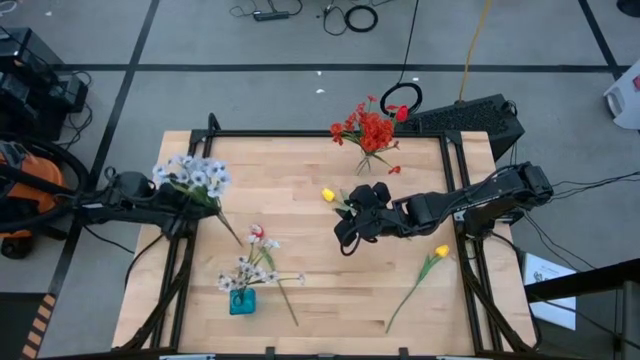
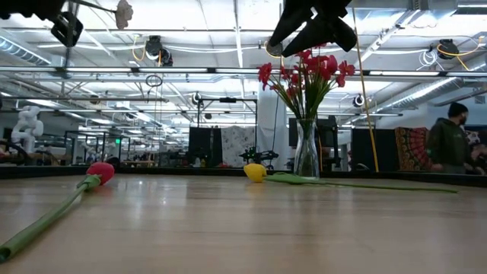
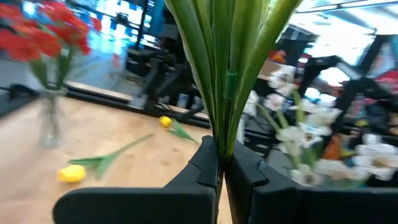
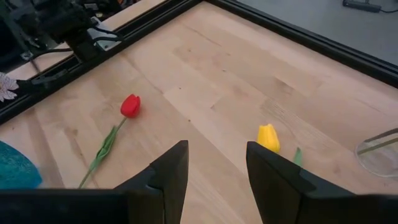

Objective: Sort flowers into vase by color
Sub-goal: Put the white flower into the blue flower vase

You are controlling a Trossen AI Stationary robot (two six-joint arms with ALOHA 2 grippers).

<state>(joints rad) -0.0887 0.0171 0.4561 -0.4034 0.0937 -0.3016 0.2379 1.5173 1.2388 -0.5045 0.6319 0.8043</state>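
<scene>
Writing: none legible from where I stand.
Left gripper (image 3: 221, 171): jaws pinching white spray (image 1: 192, 175) stalks at tabletop (image 1: 330, 300) edge.
Right gripper (image 4: 214, 168): jaws spread, mid-tabletop, above yellow tulip (image 4: 268, 137).

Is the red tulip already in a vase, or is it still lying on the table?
Still lying on the table. The red tulip lies flat on the wood, stalk stretched out, outside both vases.

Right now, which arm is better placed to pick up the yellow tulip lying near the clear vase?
Probably the right. Its gripper hangs open above the table with that yellow tulip just ahead of its fingers, while the left gripper is shut on a white flower spray at the table's left edge.
</scene>
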